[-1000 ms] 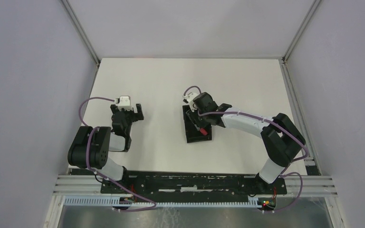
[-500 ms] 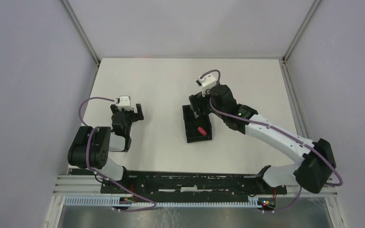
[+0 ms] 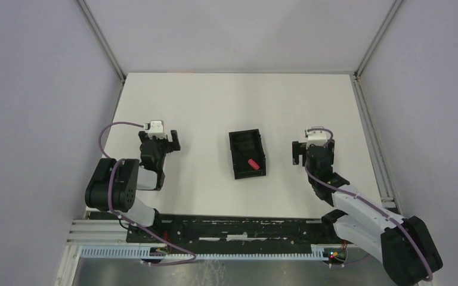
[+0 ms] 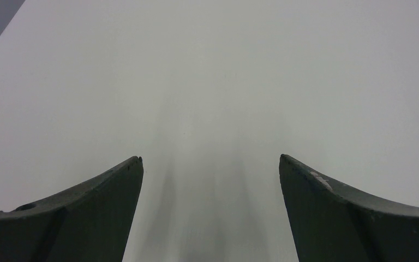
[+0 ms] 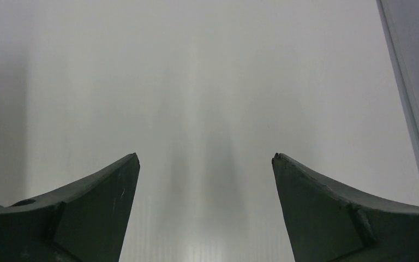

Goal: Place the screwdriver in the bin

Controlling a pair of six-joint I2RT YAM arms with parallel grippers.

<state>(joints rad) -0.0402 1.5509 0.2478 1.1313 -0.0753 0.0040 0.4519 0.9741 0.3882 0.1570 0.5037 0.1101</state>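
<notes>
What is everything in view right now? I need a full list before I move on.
screwdriver: one, red handle, lying inside the bin toward its near end
bin: one, black, mid-table between the two arms
table: one, white, under everything
left gripper: one, dark fingers, open and empty, over the table left of the bin
right gripper: one, dark fingers, open and empty, over the table right of the bin
</notes>
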